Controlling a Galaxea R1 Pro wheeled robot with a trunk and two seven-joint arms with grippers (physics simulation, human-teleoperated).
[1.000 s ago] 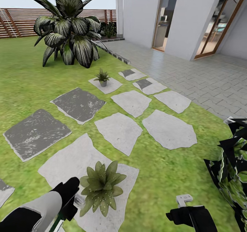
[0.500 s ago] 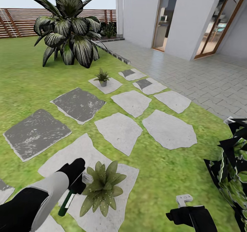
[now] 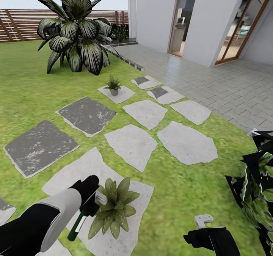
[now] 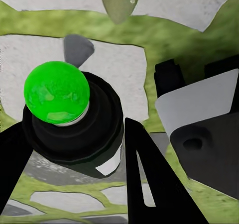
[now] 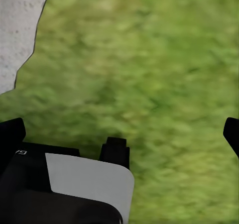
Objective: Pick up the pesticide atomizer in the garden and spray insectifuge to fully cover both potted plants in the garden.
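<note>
My left gripper (image 3: 90,202) is shut on the pesticide atomizer (image 3: 77,225), a slim dark-green bottle with a white label. The bottle hangs tilted, and the pale part of my gripper is right at the leaves of the near potted plant (image 3: 115,207), which sits on a pale stepping stone. In the left wrist view, black fingers (image 4: 149,184) flank the dark bottle (image 4: 94,129), with a bright green ball (image 4: 56,91) at its end. The far potted plant (image 3: 113,84) stands in a small grey pot on another stone. The right gripper (image 5: 121,134) hovers open over grass.
A big striped-leaf palm (image 3: 76,32) stands at the back left before a slatted fence (image 3: 19,24). Grey and white stepping stones (image 3: 131,144) cross the lawn. A dark leafy plant (image 3: 258,187) crowds the right edge beside my right arm (image 3: 212,241). The paved patio (image 3: 227,85) lies at the right.
My left arm has moved forward and to the right with the atomizer, bringing the pale part of my gripper from beside the near plant to its leaves. The right arm has not moved.
</note>
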